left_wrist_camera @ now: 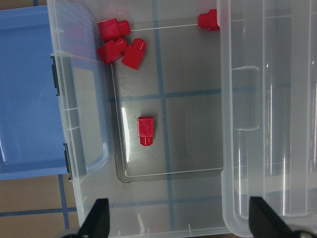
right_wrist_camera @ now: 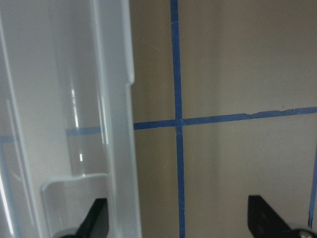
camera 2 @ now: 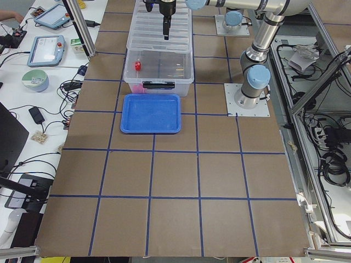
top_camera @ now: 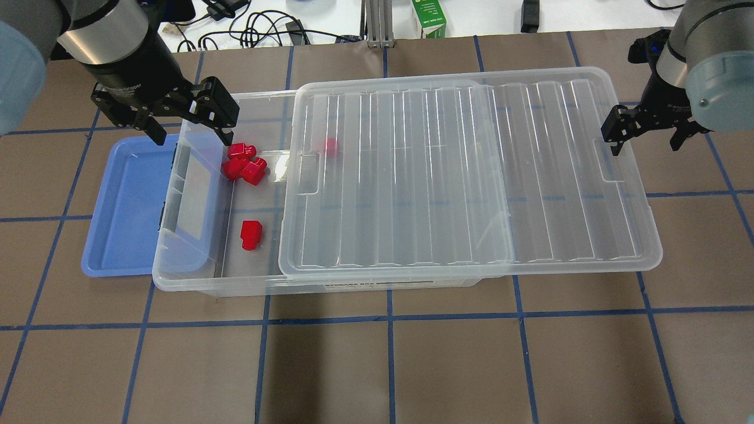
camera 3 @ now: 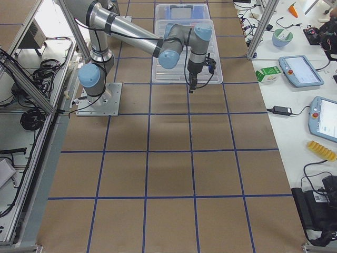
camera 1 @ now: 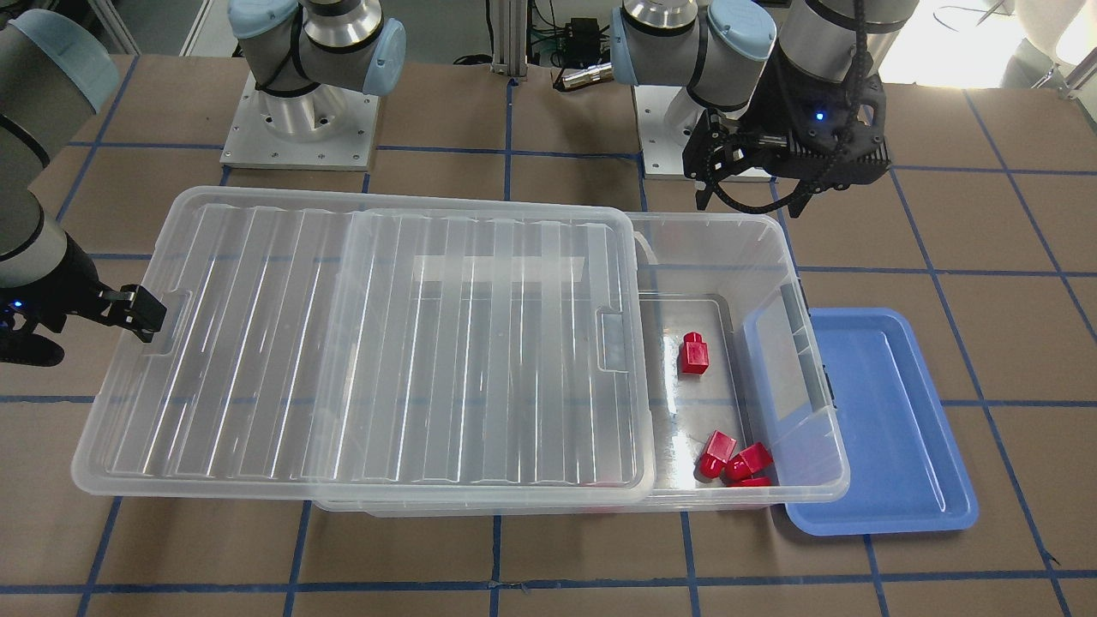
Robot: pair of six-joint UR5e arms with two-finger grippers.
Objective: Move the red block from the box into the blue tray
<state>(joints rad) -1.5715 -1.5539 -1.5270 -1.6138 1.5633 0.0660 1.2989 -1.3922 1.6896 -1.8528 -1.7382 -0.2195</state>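
Red block (top_camera: 251,234) lies alone in the box (top_camera: 194,284) beside the blue tray (top_camera: 123,206), left tool (top_camera: 192,139) open above the box, right tool (top_camera: 643,141) open at the lid (top_camera: 471,176) end.

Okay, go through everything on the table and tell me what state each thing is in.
box, partly uncovered at one end
lid, offset sideways, covering most of the box
red block, lying alone on the box floor
three red pieces, bunched in a box corner
fifth red piece, under the lid
blue tray, empty
left gripper, open, empty
right gripper, open, empty
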